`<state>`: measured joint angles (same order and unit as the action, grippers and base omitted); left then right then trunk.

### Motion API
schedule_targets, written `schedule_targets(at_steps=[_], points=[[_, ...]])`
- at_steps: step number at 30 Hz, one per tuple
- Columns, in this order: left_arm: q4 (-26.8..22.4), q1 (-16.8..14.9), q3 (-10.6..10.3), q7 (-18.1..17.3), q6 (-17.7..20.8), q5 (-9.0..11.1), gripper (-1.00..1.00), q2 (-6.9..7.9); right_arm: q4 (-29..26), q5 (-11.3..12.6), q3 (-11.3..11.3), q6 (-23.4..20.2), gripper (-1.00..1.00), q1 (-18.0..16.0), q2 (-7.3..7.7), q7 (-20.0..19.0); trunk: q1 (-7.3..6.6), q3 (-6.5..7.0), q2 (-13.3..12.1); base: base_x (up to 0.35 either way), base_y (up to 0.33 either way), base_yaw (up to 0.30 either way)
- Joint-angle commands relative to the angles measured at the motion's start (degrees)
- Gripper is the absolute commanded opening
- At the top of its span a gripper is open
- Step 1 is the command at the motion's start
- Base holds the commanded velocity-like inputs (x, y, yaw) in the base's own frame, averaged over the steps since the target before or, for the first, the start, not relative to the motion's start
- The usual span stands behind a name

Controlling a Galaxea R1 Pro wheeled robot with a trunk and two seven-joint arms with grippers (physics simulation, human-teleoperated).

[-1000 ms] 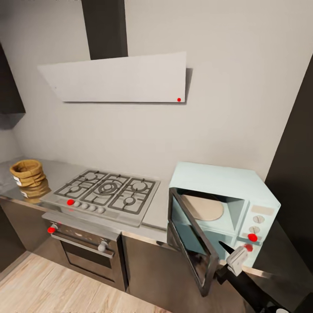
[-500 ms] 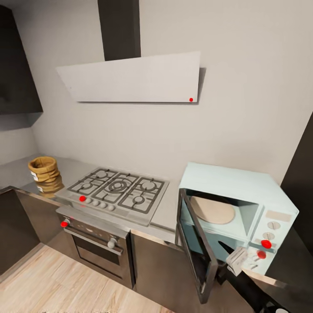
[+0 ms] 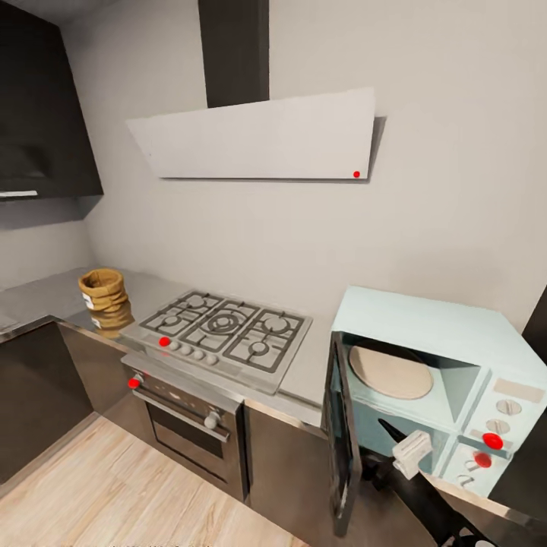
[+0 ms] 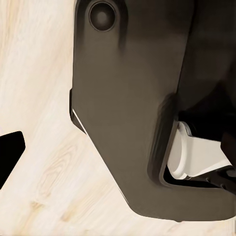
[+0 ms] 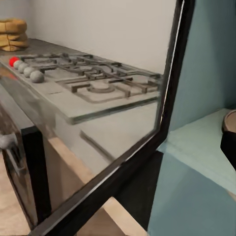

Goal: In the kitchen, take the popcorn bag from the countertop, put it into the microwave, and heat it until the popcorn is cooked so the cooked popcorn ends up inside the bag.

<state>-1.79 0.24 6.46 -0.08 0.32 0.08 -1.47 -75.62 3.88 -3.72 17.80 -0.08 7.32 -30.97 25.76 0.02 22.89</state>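
The tan popcorn bag (image 3: 104, 292) stands upright on the grey countertop (image 3: 310, 371), left of the gas hob (image 3: 224, 334); the right wrist view has the bag (image 5: 12, 33) far off. At the right sits the mint-blue microwave (image 3: 425, 330) with its dark glass door (image 3: 339, 444) swung open and a beige turntable (image 3: 390, 372) inside. My right gripper (image 3: 401, 444) hovers just in front of the open cavity, beside the door (image 5: 173, 88); its jaws are not clear. In the left wrist view one dark fingertip (image 4: 10, 155) hangs over the wood floor.
A black-and-steel oven (image 3: 190, 425) sits under the hob, and a slanted white hood (image 3: 258, 137) hangs above. Dark cabinets (image 3: 38, 380) run along the left corner. Light wood floor (image 3: 99, 486) lies open in front of the units.
The whole picture has shifted right, so the camera has turned left; the bag and hob sit nearer the centre. My right gripper has moved left across the microwave's front.
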Motion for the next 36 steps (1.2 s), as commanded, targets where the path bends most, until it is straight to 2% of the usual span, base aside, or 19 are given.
schedule_targets(at_steps=[1, 7, 16, 26, 36], points=[[-0.06, 0.02, 0.41, -0.01, 0.03, 0.01, 1.00, -0.02, 0.03, 1.60, -0.06, 0.04, 1.00, -0.01, -0.02, -0.50, 0.02, 0.00, 0.03, -0.026, 0.000, 0.169], [-0.06, 0.02, 0.44, -0.01, 0.03, 0.01, 1.00, -0.02, 0.03, 2.84, -0.06, -0.02, 1.00, -0.01, -0.02, -0.50, 0.02, 0.00, 0.03, -0.191, 0.000, 0.170], [-0.06, 0.02, 0.43, -0.01, 0.03, 0.01, 1.00, -0.02, 0.03, 2.89, -0.02, -0.11, 1.00, -0.01, -0.02, -0.53, 0.02, 0.00, 0.03, -0.039, 0.000, 0.055], [-0.04, 0.02, 0.40, -0.01, 0.03, 0.01, 1.00, -0.02, 0.03, 2.89, -0.06, -0.13, 1.00, -0.01, -0.02, -0.55, 0.02, 0.00, 0.03, 0.000, 0.000, 0.180], [-0.06, 0.02, 0.40, -0.01, 0.03, 0.01, 1.00, -0.02, 0.03, 2.89, -0.03, -0.31, 1.00, -0.01, -0.02, -0.50, 0.02, 0.00, 0.03, 0.000, 0.000, 0.082]])
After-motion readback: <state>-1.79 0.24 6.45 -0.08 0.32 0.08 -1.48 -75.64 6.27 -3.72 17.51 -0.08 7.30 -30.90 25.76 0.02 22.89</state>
